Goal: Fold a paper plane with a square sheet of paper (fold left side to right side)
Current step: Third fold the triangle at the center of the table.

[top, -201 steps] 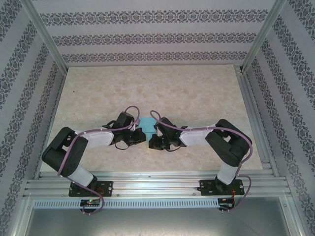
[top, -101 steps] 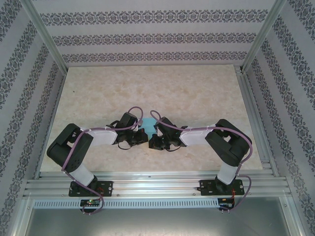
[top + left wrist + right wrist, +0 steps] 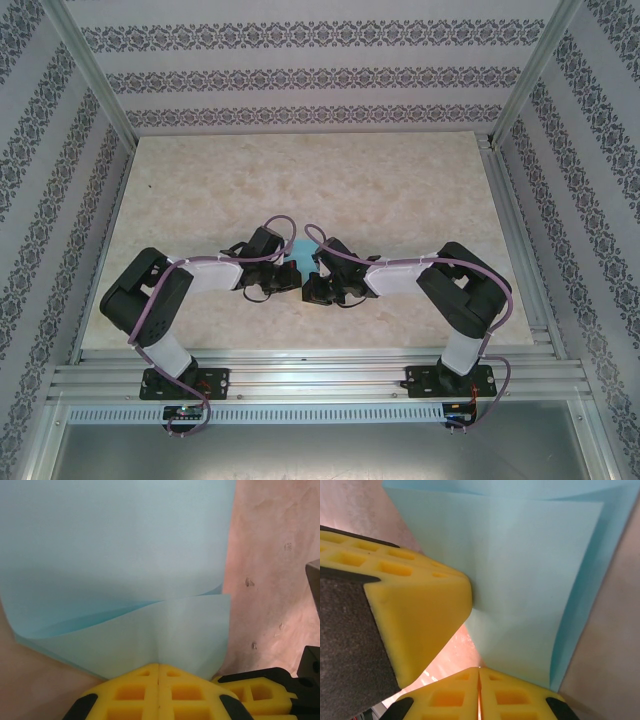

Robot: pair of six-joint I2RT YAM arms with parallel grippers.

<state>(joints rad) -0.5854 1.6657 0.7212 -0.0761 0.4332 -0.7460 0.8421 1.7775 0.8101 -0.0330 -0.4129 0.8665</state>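
Observation:
The square sheet of paper (image 3: 301,249) is light blue and lies at the table's middle, mostly covered by the two grippers. In the left wrist view the sheet (image 3: 115,555) is curled over itself, with a lifted flap (image 3: 165,635) running into my left gripper (image 3: 159,666), which is shut on that flap. My right gripper (image 3: 479,669) is shut, its tips against the near edge of the sheet (image 3: 530,580). A yellow finger (image 3: 420,605) of the left gripper touches the paper beside it. From above, the left gripper (image 3: 284,268) and the right gripper (image 3: 316,272) almost meet.
The beige marbled table (image 3: 300,180) has open room behind and to both sides of the grippers. Patterned walls (image 3: 300,75) and aluminium frame rails (image 3: 320,372) enclose the table.
My left arm has shifted only slightly to the right, and about as much blue shows from above. The right arm has stayed in place.

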